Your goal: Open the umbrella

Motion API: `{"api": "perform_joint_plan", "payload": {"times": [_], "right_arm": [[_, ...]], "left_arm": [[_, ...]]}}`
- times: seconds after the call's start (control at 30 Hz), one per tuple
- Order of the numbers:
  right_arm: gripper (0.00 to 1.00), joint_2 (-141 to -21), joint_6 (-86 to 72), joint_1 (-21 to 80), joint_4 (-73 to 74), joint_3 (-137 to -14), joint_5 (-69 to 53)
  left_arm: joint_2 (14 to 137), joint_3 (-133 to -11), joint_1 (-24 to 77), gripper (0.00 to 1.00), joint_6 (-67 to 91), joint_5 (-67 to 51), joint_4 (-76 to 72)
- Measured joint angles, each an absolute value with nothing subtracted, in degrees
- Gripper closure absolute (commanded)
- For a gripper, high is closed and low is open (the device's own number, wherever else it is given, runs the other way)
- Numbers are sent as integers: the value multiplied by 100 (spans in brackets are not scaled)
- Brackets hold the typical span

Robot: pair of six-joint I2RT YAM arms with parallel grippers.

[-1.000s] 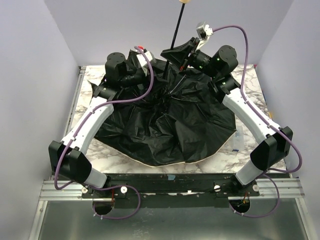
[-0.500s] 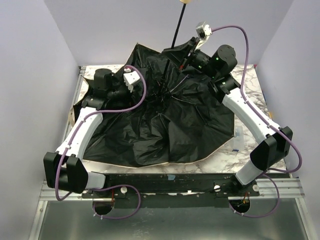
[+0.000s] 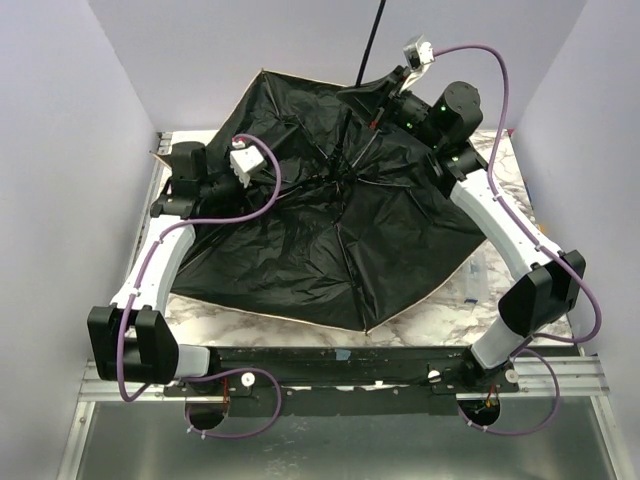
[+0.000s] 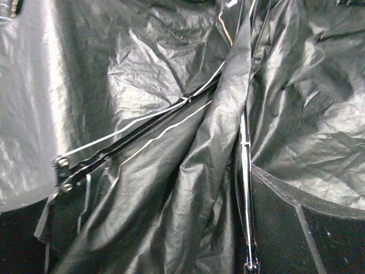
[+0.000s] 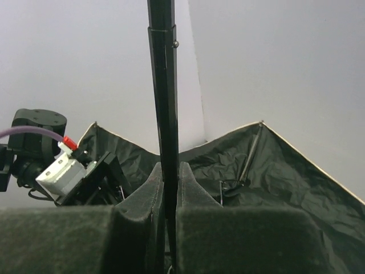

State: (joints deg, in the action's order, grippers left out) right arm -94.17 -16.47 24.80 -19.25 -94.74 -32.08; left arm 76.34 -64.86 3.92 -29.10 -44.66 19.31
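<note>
**Umbrella lying inverted on the counter, shaft gripped by the right arm**

The marble counter (image 3: 445, 300) carries the umbrella (image 3: 330, 240), which lies upside down and covers most of it. The canopy (image 3: 390, 230) is spread with its black inner side facing up and a tan edge showing along the rim. Its far panel stands raised in front of the back wall (image 3: 300, 40). The left arm (image 3: 160, 260) reaches over the canopy's left part, and the right arm (image 3: 500, 225) reaches to its far right. The thin black shaft (image 5: 165, 85) rises from the canopy's centre and leaves the top view at its upper edge. Metal ribs (image 4: 137, 123) run along the creased fabric close under the left wrist camera. The right jaws are closed tight on the shaft, gripping it from both sides. The left jaws are wide open.
</note>
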Motion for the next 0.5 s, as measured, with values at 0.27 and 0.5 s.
{"api": "perform_joint_plan", "payload": {"times": [0.27,0.5], "right_arm": [[100,-9402,-1441,2582,-1988,-9323,-3063],[100,-9404,-1168,2851,-1942,-9282,-2803]], "left_arm": [[7614,-7369,707,16,-2241,-4816,1614],[7441,-7677,1334,58,-2043,-5063,1041]]}}
